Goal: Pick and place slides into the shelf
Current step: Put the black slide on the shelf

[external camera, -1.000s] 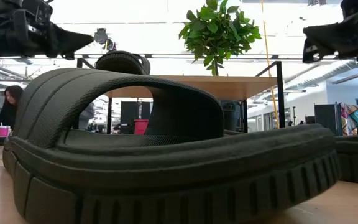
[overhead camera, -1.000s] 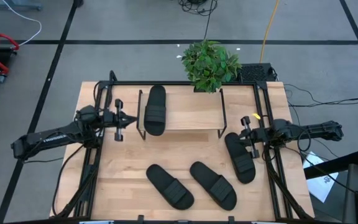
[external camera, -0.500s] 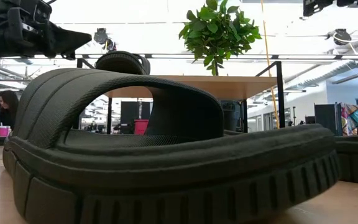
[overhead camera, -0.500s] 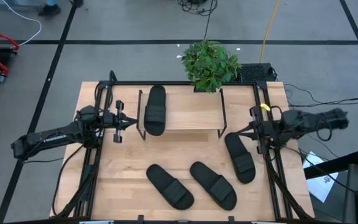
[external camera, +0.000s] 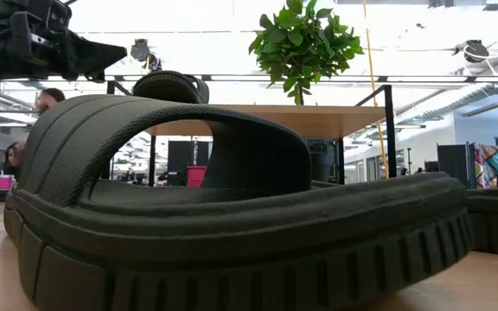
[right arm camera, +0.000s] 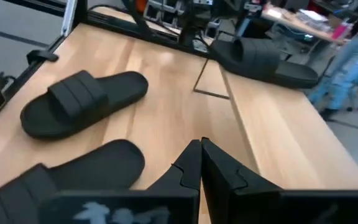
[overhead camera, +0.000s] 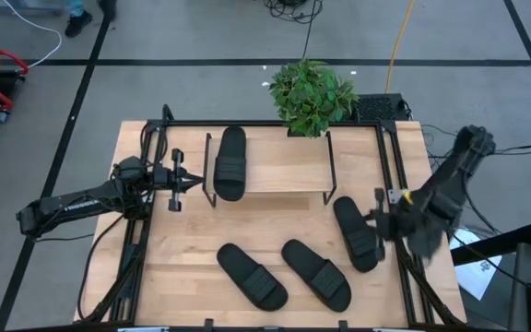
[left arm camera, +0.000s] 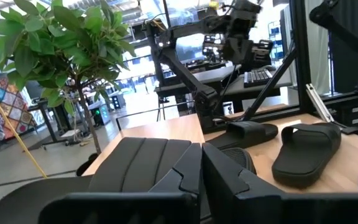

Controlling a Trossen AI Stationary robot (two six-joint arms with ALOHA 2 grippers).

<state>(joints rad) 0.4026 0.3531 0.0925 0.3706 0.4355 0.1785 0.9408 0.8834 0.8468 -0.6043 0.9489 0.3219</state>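
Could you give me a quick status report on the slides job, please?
Left gripper shut, beside shelf. Right gripper shut, empty, over right-hand slide. One slide shelved, three on table. Nothing in the way.

right end effector (overhead camera: 379, 221) motion-blurred

Light wooden tabletop (overhead camera: 182, 244) carrying three black ribbed-strap slide sandals directly: one (overhead camera: 251, 275) lying near the front, a second (overhead camera: 317, 274) lying just beside it, a third (overhead camera: 356, 232) lying toward the right edge. Low wooden-plank shelf on black wire legs (overhead camera: 284, 166) standing at the back.
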